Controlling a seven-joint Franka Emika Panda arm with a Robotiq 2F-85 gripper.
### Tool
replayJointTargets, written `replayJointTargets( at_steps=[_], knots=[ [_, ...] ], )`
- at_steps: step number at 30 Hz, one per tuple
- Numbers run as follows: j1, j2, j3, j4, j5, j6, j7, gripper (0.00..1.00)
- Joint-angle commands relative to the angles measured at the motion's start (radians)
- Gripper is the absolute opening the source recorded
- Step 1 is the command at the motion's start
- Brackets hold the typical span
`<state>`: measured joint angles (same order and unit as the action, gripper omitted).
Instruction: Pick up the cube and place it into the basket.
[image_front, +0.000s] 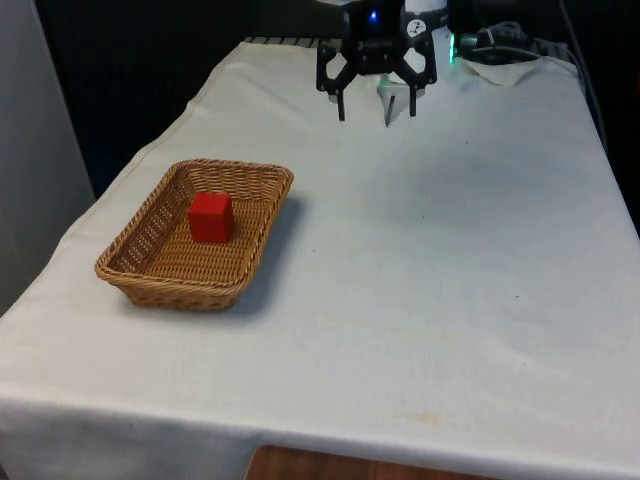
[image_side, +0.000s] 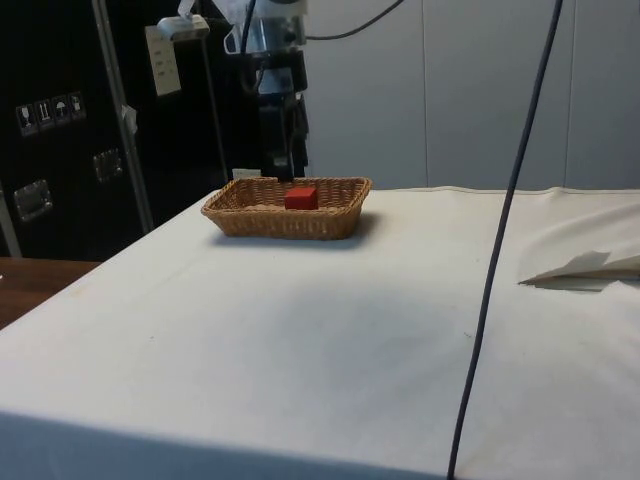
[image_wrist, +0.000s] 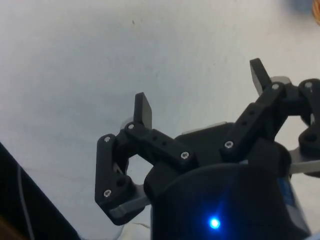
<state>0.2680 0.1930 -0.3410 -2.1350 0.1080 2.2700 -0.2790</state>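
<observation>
smooth red cube (image_front: 210, 217) inside woven wicker basket (image_front: 160, 278); tool (image_front: 377, 115) spread, empty.

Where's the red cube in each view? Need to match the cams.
Front view: red cube lies inside the wicker basket, towards the front view's left, away from the open gripper raised at the far end.
Side view: the cube sits in the basket at the table's far part, before the dark cabinets.
Wrist view: white cloth beyond the fingers; I can't place the cube here.
Shared landmark: the basket, in the front and side views.
</observation>
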Motion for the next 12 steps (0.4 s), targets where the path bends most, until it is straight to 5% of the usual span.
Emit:
replayJointTargets(
  at_steps=[1,12],
  knots=[
    [0.007,-0.013,0.0,-0.018,-0.016,0.021,0.018,1.0],
    [0.0,-0.04,0.025,-0.056,-0.007,0.03,0.023,1.0]
  ],
)
